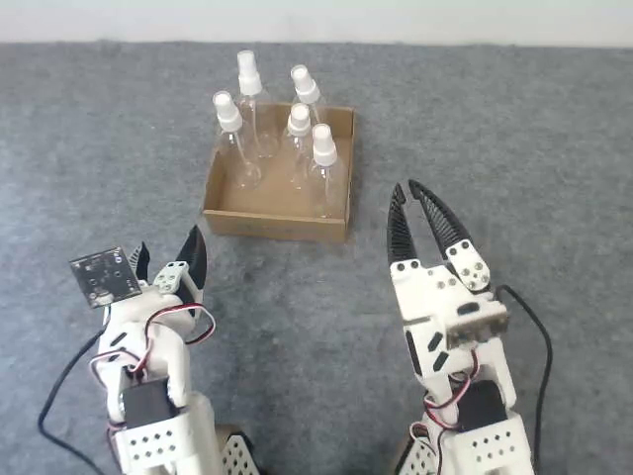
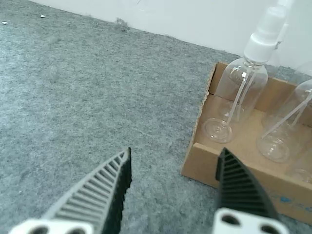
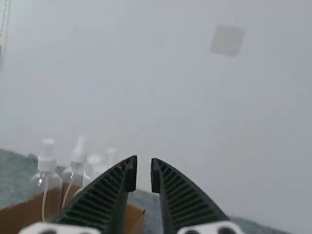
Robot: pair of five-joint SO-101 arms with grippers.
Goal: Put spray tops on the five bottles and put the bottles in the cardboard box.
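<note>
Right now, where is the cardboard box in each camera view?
High view: cardboard box upper centre.
Left wrist view: cardboard box just past the left gripper.
Right wrist view: cardboard box beyond the right gripper.
Shared landmark: spray bottles standing inside it.

bright, even light washes the grey table (image 1: 99, 148); only faint shadows hug the cardboard box (image 1: 275, 224), small glints on the bottles (image 1: 241, 163).

Five spray bottles (image 1: 297, 148) stand inside the cardboard box (image 1: 277, 224), upper centre on the counter (image 1: 514, 148); left tool (image 1: 168, 242) lower left, right tool (image 1: 406, 188) right of centre.
</note>
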